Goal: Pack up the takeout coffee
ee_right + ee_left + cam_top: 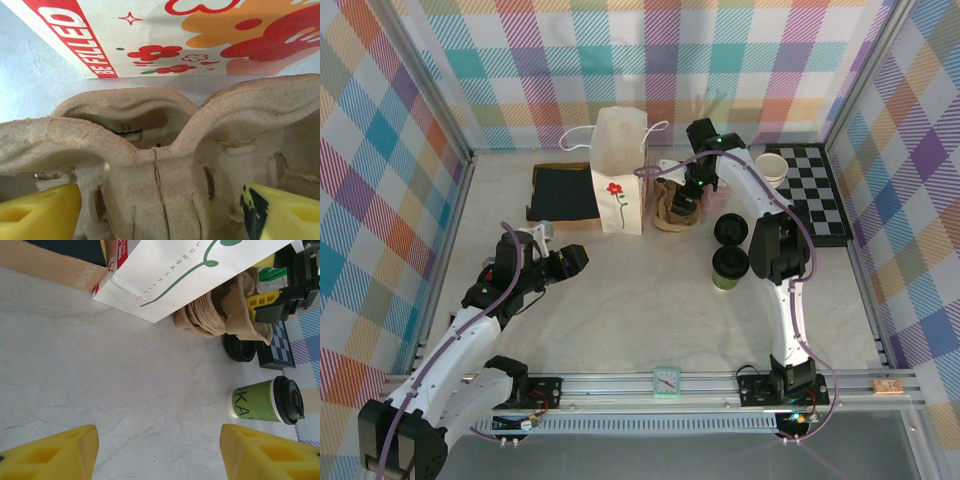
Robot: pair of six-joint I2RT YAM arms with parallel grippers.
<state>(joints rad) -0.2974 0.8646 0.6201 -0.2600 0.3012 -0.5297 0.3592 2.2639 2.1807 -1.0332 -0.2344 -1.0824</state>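
Observation:
The takeout coffee (729,266), a small green-and-cream cup with a black lid, stands upright right of the table's middle; the left wrist view has it at the right as the takeout coffee (265,400). The white flower-printed bag (619,183) stands upright at the back. My right gripper (687,198) is lowered onto a stack of brown pulp cup carriers (672,212) beside the bag. It is open, and the carrier's middle ridge (160,160) sits between its yellow fingers (42,212). My left gripper (572,261) hovers open over bare table, left of the coffee, with nothing between its fingers (55,455).
A stack of black lids (730,228) sits just behind the coffee. A lidless cup (774,165) and a checkerboard (817,192) are at the back right. A cardboard tray with dark contents (563,193) lies left of the bag. A small clock (666,382) rests on the front rail.

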